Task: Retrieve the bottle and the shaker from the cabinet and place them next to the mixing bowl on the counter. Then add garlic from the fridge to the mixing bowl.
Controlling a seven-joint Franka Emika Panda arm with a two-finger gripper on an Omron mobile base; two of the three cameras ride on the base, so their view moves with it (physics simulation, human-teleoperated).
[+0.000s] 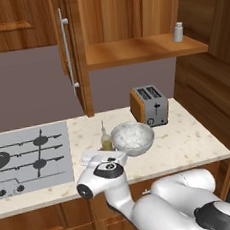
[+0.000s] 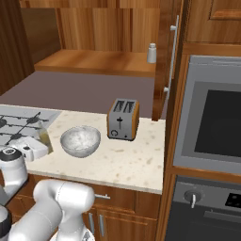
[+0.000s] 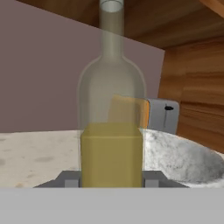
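A: What stands on the counter [image 1: 190, 144]?
B: One bottle [image 3: 111, 127] of yellow-green oil, one mixing bowl [image 1: 132, 138], one toaster [image 1: 149, 106] with two slots.
A: And up in the cabinet [image 1: 145, 48]?
B: One shaker [image 1: 178, 32] on the single plank shelf, and two bar handles [image 1: 67, 51] on the doors.
A: Hob [image 1: 30, 158] burners?
B: Three, as far as I can count. One oven [image 2: 212, 122] too.

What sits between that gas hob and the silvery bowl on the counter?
The bottle of yellow-green oil stands there, upright beside the mixing bowl, with the robot's gripper around it, seen in the left base view.
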